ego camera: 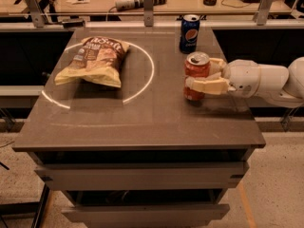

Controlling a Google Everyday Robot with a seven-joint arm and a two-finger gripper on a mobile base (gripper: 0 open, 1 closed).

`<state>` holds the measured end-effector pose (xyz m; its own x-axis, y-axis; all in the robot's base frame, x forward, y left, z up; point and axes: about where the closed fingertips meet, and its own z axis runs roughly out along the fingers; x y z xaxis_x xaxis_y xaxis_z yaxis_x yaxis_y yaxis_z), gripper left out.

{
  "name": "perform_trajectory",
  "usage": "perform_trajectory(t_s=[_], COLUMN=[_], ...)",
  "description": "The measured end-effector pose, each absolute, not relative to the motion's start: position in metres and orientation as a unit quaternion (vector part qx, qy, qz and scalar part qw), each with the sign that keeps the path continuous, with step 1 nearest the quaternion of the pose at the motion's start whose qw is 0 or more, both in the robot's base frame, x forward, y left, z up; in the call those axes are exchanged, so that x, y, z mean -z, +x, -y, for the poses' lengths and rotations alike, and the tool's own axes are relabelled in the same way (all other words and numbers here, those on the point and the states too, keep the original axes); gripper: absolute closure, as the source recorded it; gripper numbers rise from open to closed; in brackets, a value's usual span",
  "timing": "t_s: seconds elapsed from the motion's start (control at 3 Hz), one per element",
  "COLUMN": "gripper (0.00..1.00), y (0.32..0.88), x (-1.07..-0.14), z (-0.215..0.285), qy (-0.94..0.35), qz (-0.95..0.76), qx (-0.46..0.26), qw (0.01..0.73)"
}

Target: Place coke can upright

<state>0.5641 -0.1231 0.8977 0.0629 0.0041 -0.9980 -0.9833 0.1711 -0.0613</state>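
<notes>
Clamping the coke can [196,68] round its middle, the gripper [199,76] reaches in from the right of the frame, a side hold that suits setting it down vertical. The can is upright, right of centre on the table [142,122], below the Pepsi [190,32]; release looks next

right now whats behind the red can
Behind the red-orange aluminium coke can stands a dark blue Pepsi can, apart. The cream tool, reaching from the right, covers the coke can's middle.
</notes>
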Motion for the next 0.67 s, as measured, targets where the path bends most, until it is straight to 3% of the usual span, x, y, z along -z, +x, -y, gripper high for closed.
perform_trajectory(t_s=[0.67], gripper=[1.00], y=[0.586], x=[-0.885], z=[0.121], qy=[-0.484], qz=[-0.514], qx=[-0.414], qw=[0.574])
